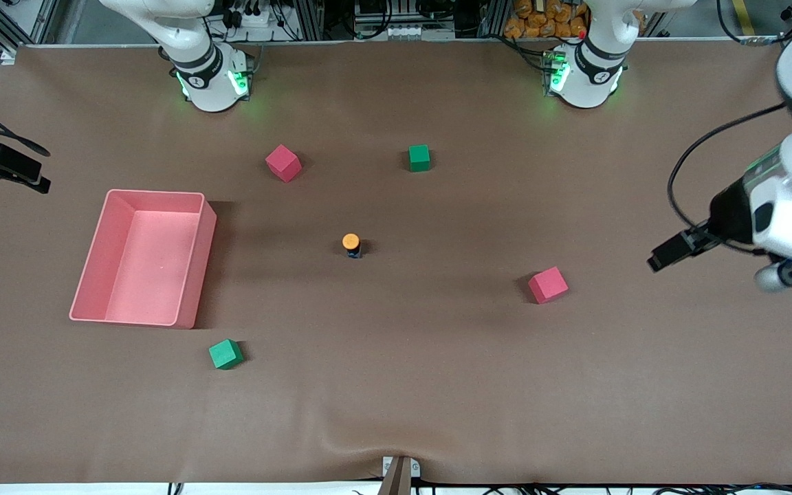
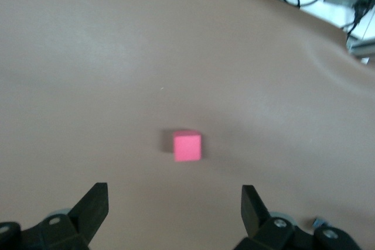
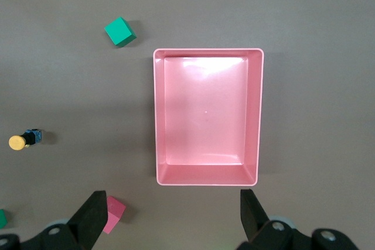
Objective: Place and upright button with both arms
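Button [image 1: 351, 245] stands upright mid-desk [image 1: 437, 385], orange cap up. Left pincer [image 2: 174, 203] released, over the red cube [image 2: 187, 146]. Right pincer [image 3: 173, 209] released, over the pink tray [image 3: 208, 54].

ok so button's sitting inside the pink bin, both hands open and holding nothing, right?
Not quite. The button is not in the pink bin; the front view shows it on the bare table near the middle, away from the bin, which holds nothing. The rest stands: the left hand and right hand are both open and hold nothing.
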`<state>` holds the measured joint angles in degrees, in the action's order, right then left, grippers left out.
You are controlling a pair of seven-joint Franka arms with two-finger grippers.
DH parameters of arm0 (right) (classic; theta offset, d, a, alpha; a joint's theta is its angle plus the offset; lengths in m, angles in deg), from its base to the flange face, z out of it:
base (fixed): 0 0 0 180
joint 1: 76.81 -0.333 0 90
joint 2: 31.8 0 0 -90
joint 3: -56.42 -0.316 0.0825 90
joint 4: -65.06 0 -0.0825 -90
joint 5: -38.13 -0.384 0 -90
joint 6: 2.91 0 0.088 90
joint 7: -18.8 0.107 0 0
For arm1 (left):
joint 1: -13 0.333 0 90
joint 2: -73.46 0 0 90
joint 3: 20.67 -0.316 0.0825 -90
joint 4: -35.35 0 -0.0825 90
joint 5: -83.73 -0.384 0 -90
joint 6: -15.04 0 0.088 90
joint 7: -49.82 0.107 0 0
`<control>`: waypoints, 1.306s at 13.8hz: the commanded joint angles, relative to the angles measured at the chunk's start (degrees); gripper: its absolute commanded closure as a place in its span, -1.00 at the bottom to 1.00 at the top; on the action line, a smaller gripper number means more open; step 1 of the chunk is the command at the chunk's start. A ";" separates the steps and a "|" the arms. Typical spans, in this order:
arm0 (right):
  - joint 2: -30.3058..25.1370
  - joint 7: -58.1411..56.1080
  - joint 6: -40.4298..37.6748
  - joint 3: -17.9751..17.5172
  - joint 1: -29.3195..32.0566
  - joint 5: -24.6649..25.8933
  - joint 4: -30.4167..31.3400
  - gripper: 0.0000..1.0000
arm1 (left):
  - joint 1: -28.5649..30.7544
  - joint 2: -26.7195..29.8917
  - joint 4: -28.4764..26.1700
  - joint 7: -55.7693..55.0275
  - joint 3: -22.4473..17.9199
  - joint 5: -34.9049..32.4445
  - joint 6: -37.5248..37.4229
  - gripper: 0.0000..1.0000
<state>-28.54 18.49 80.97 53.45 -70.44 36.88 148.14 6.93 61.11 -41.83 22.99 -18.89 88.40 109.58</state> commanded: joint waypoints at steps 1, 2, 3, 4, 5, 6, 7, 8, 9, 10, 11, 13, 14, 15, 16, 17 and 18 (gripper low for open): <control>-0.36 1.36 -0.82 -0.10 -0.05 0.47 -0.28 -1.00 | 4.04 5.48 -3.93 9.74 0.42 -0.89 -2.68 -1.00; -0.36 1.37 -0.83 -0.19 -0.13 0.64 -0.37 -1.00 | 4.31 7.06 -5.08 11.69 0.16 -0.89 -3.91 -1.00; -0.36 1.37 -0.83 -0.28 -0.14 0.64 -0.37 -1.00 | 5.18 8.38 -6.39 12.49 -0.37 -0.98 -4.70 -1.00; -0.36 1.11 -0.65 -0.28 -0.14 0.73 -0.37 -1.00 | 6.06 9.79 -8.06 13.20 -0.28 -0.98 -4.71 -1.00; -0.27 0.67 -0.30 -0.19 -0.05 0.82 -0.46 -1.00 | 5.98 11.19 -9.30 13.38 -0.46 -1.07 -4.80 -1.00; -0.27 0.58 -0.30 -0.19 -0.05 0.73 -0.46 -1.00 | 5.72 12.60 -10.79 13.38 -0.46 -1.68 -4.89 -1.00; -0.27 0.66 -0.30 -0.19 -0.13 0.64 -0.46 -1.00 | 5.37 13.83 -11.93 13.29 -0.29 -2.64 -4.89 -1.00; -0.27 0.93 -0.30 -0.37 -0.31 0.64 -0.46 -1.00 | 5.28 14.63 -12.55 13.38 0.06 -3.61 -5.24 -1.00; -0.27 0.93 -0.21 -0.45 -0.40 0.64 -0.46 -1.00 | 5.02 14.98 -12.65 13.64 0.07 -3.88 -6.11 -1.00; -0.18 0.67 -0.12 -0.46 -0.31 0.73 -0.46 -1.00 | 4.75 15.59 -12.56 14.16 0.07 -3.79 -7.34 -1.00; -0.18 0.58 -0.04 -0.46 -0.22 0.82 -0.46 -1.00 | 4.32 16.30 -12.56 14.34 0.07 -3.88 -8.65 -1.00; -0.10 0.49 0.23 -0.37 -0.22 0.56 -0.46 -1.00 | 3.08 16.92 -12.56 14.43 -0.02 -3.88 -9.54 -1.00; -0.10 0.49 0.23 -0.37 -0.22 0.21 -0.46 -1.00 | 2.91 17.18 -12.56 14.87 0.07 -3.88 -9.55 -1.00; -0.10 0.40 0.23 -0.37 -0.31 0.29 -0.46 -1.00 | 2.90 17.44 -12.47 15.92 0.07 -3.97 -9.55 -1.00; -0.10 0.40 0.14 -0.54 -0.22 -0.14 -0.46 -1.00 | 2.90 17.27 -12.12 16.97 -0.11 -3.88 -9.55 -1.00; -0.10 0.31 0.23 -0.54 -0.40 -0.06 -0.46 -1.00 | 2.82 17.10 -11.86 16.98 -0.28 -3.97 -9.55 -1.00; -0.10 -0.03 0.14 -0.72 -0.40 0.29 -0.46 -1.00 | 2.82 16.92 -11.51 17.07 -0.28 -4.40 -9.55 -1.00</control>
<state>-28.54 18.61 81.30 53.01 -70.58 36.85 148.13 9.94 77.21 -53.11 38.73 -18.93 85.56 100.37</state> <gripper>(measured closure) 0.000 0.000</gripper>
